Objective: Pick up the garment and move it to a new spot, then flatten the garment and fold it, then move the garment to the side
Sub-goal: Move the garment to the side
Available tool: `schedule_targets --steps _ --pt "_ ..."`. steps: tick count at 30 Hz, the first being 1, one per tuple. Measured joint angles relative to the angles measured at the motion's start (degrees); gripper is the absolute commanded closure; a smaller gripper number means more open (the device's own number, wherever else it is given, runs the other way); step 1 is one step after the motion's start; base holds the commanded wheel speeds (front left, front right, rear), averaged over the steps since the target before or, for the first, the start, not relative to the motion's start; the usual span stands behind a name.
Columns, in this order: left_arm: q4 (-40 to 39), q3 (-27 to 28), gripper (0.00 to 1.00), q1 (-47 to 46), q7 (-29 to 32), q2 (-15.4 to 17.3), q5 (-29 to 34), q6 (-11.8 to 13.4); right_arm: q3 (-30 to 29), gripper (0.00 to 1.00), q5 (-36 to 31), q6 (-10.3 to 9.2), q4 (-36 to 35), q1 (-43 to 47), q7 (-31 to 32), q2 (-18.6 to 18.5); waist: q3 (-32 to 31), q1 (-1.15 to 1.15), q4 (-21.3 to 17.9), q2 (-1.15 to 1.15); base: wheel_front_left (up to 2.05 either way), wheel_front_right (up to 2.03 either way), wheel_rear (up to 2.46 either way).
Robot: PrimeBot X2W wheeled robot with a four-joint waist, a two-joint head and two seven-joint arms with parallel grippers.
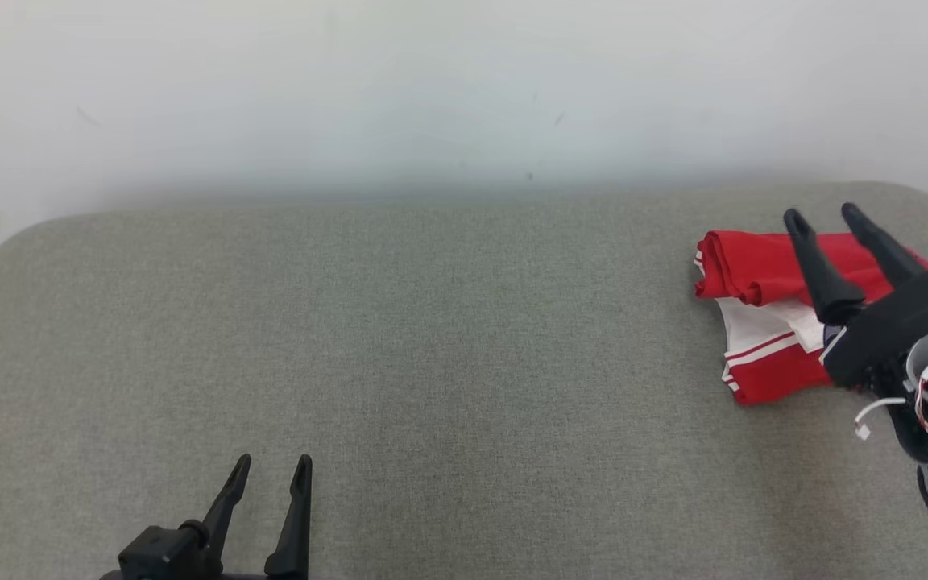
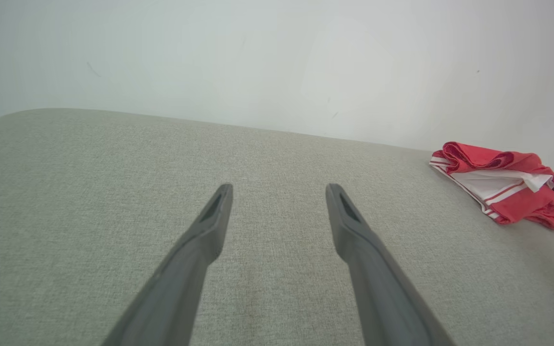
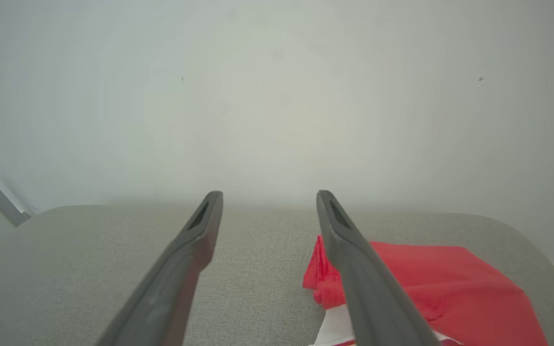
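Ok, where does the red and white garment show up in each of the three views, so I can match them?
Head view: garment at far right, partly behind the right claw.
Left wrist view: garment at the right edge, mid-height.
Right wrist view: garment at lower right, partly behind the right claw.
Shared landmark: the grey table meeting the white wall.

You have a red cloth garment (image 1: 758, 270), white panel, red-and-white striped edges; grey woven fabric table (image 1: 432, 362); plain pale wall (image 1: 432, 80).
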Motion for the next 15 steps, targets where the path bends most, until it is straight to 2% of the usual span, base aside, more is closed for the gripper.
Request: schedule_targets --steps 4,9,15 --pt "-0.3 0.5 0.00 1.1 0.0 0.2 0.0 0.1 -0.3 0.00 0.5 -0.80 -3.0 3.7 -2.0 0.5 -1.4 0.00 -0.2 0.00 0.00 0.00 0.00" --pt "-1.4 1.6 0.00 2.5 0.0 0.3 0.0 0.5 -1.3 0.00 0.4 -3.59 -7.2 10.8 -4.9 1.4 -2.7 0.01 -0.4 0.00 0.00 0.00 0.00" --pt "-2.1 3.7 0.00 4.7 0.0 0.6 0.0 0.6 -1.0 0.00 -3.0 -5.45 -11.0 17.9 -8.1 2.1 -3.3 0.00 -0.9 0.01 0.00 0.00 0.00"
